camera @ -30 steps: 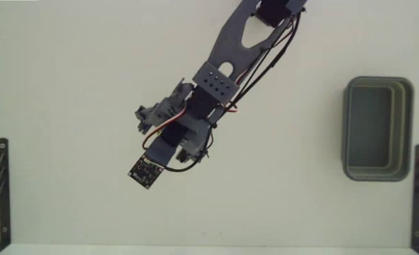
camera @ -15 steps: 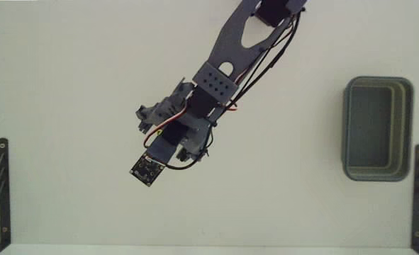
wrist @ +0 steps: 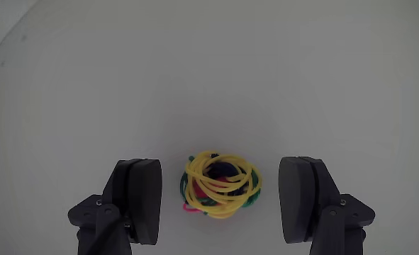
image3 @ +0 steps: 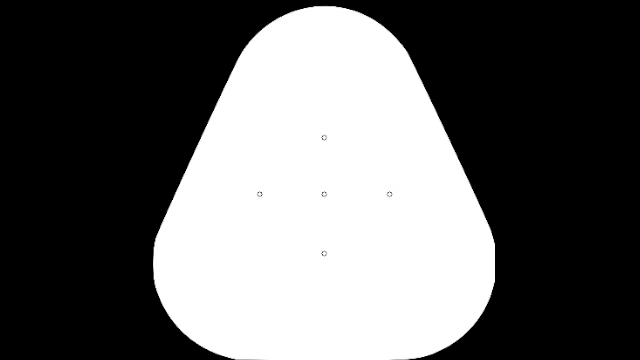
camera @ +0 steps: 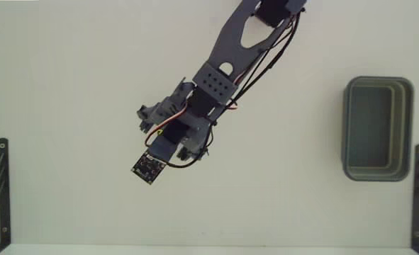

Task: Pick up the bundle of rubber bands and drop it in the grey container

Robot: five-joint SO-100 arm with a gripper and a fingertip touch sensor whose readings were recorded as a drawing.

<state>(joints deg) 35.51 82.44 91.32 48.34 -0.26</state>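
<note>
1. In the wrist view your fingers point(wrist: 223, 202) stand spread, one on each side of the bundle of rubber bands point(wrist: 220, 185), touching neither side. Released, grasping nothing.
2. The bundle lies on the white table point(wrist: 209, 78), between the two pads, a shade nearer the left pad as that view shows it. You straddle it this way so that a plain squeeze should catch it from both sides.
3. The bundle is a loose tangle, mostly yellow, with green and red strands at its lower edge. Expect it to squash; judge the grip only once the pads meet it.
4. In the fixed view the arm hides the bundle; only the arm point(camera: 216, 85) shows, reaching down and to the left, well apart from the grey container.
5. The grey container point(camera: 409, 127) sits far to the right of the arm, hollow up, nothing visible in it. The carry runs rightward across bare table.
6. Step in hand, as I judge it: closing on the bundle. Nothing lifted yet.
</note>
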